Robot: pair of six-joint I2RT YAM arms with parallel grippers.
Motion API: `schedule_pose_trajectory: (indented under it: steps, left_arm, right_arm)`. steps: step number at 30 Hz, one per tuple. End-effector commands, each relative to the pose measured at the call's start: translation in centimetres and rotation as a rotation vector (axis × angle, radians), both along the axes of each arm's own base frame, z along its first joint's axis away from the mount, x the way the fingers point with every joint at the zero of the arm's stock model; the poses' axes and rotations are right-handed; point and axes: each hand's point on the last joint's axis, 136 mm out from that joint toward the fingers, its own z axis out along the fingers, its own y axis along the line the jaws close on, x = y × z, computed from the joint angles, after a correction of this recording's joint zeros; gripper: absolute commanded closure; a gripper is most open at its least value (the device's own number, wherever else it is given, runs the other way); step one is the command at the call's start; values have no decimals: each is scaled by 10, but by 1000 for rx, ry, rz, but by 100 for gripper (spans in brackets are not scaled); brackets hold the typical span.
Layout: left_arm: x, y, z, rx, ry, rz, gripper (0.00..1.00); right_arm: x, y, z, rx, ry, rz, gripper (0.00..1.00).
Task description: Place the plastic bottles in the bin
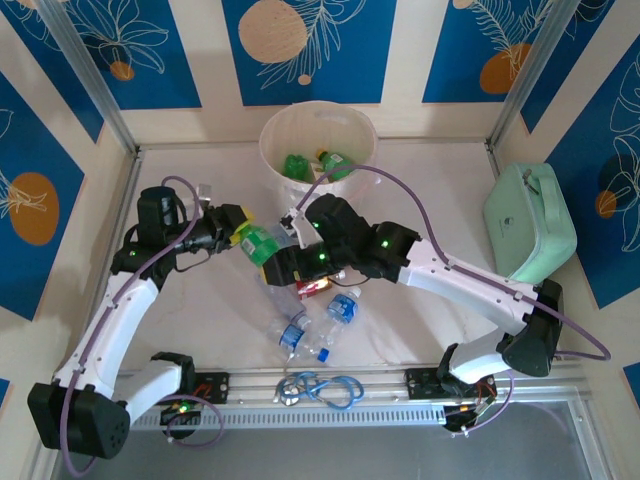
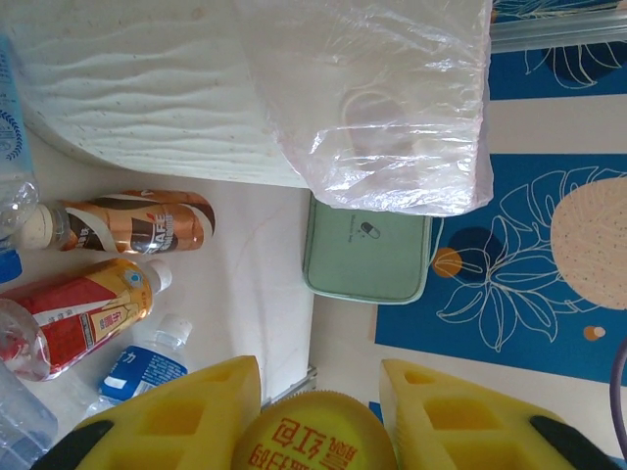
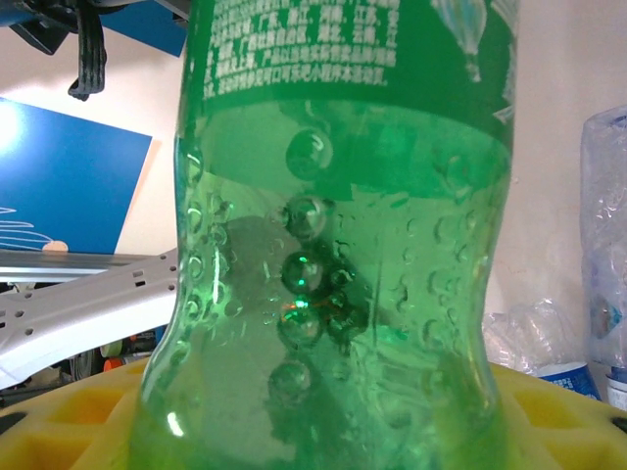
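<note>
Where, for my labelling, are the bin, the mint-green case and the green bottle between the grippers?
bin (image 1: 270, 150), top view, its left side.
mint-green case (image 1: 530, 225), top view, middle of its top face.
green bottle (image 3: 343, 255), right wrist view, its lower body.

Overhead view facing down, 2 wrist views close on green bottle (image 3: 343, 245)

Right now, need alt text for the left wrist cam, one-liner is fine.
The left claw is shut on a yellow bottle cap, held between its yellow fingers. Beyond are the white bin with a clear plastic liner and a mint-green case. Labelled bottles lie at left.
</note>
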Motion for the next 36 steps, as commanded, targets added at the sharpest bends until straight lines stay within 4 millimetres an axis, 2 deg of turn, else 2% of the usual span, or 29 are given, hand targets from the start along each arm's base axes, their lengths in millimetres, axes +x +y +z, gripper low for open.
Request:
schedule_pose_trajectory:
  steps: [1,5,8,12,18,21,23,25,27,30,32,36]
  left_arm:
    - [1,2,12,-2,-65,4,75]
    - [4,4,17,0,-76,23,78]
    - [8,5,20,-11,-85,41,81]
    - [14,6,27,-24,-94,66,82]
    - [23,9,43,-47,-120,106,83]
    - [29,10,55,-55,-140,123,83]
    - [35,10,66,-59,-161,132,83]
    - [42,9,80,-68,-185,134,83]
    - [50,9,94,-73,-208,142,83]
    - [67,10,113,-81,-236,168,83]
    - [81,8,124,-88,-248,175,83]
    - [113,4,145,-111,-264,198,83]
  right_arm:
    - [-4,-3,17,33,-26,10,48]
    - [-1,-10,18,15,-36,-18,42]
    - [5,-26,17,-35,-61,-82,17]
    - [11,-63,21,-68,-95,-195,11]
    - [13,-136,26,-32,-113,-397,8]
    - [19,-186,8,-81,-80,-593,7]
    - [22,-221,-15,-132,-23,-742,5]
    - [22,-242,-39,-152,59,-841,5]
    - [19,-254,-64,-161,161,-900,5]
    - [18,-257,-90,-160,278,-926,6]
    - [17,-259,-100,-171,310,-936,6]
    - [17,-258,-107,-196,333,-934,6]
